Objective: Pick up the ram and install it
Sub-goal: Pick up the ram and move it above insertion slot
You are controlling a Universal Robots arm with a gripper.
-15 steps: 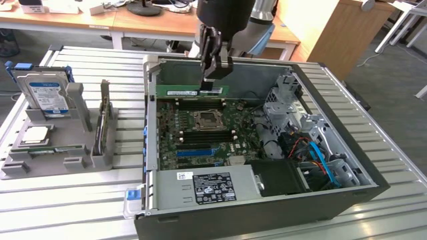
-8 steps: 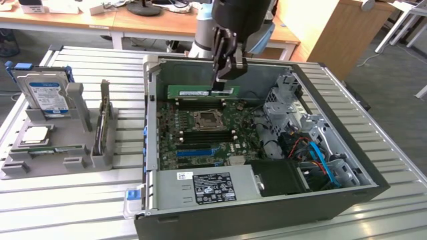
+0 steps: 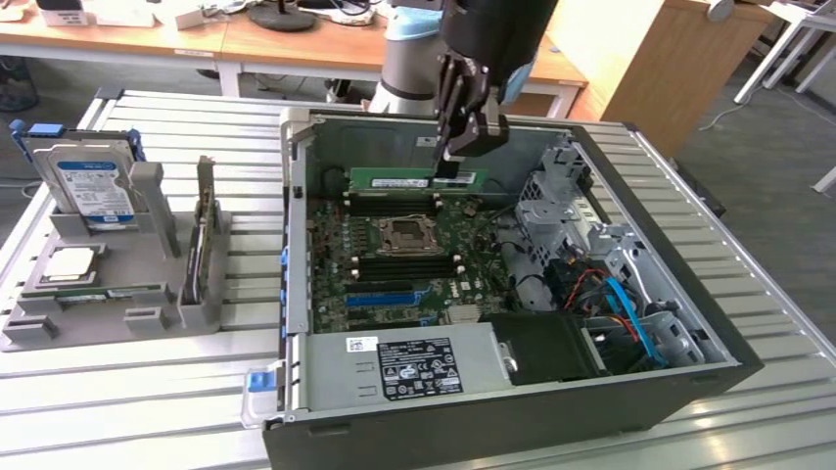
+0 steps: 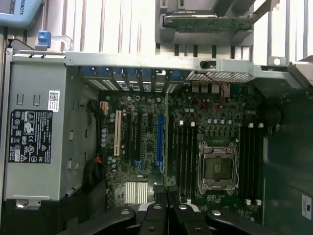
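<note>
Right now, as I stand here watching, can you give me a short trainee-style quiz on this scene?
1. True or false: the gripper is shut on the ram, over the open computer case.
2. Pick one. The ram is held: A) lying flat, B) on its long edge and level, C) pointing straight down.
3. In a few words: which square, metal-framed part sits in the middle of the motherboard, between the black memory slots?

Key: 1 true. 2 B. 3 the processor socket.
</note>
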